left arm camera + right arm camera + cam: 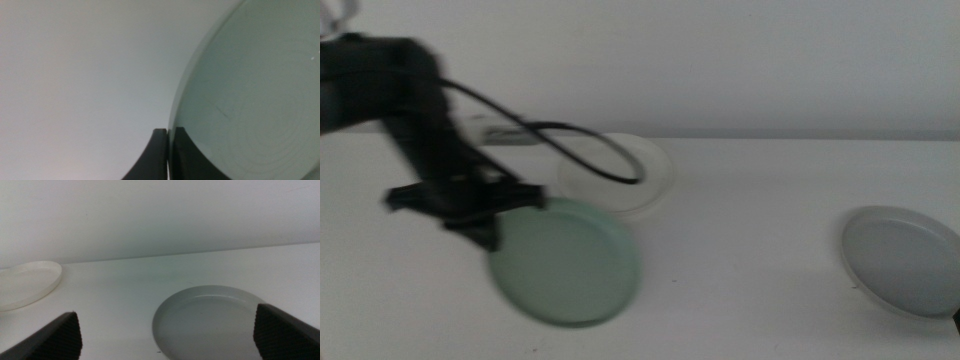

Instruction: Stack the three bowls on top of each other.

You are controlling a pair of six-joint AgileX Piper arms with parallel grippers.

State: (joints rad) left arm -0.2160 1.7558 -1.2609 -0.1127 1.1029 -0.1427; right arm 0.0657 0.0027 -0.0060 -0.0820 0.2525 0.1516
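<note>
The left gripper [485,225] pinches the green bowl [565,262] by its rim, near the white bowl [620,172]. Next, I think, it goes on top. The right gripper [165,335] waits wide open by the grey bowl [905,260].

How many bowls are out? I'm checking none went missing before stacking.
3. The pale green bowl is gripped at its rim by the left gripper, near the white bowl at the table's back. The grey bowl sits far right. None appears hidden.
</note>
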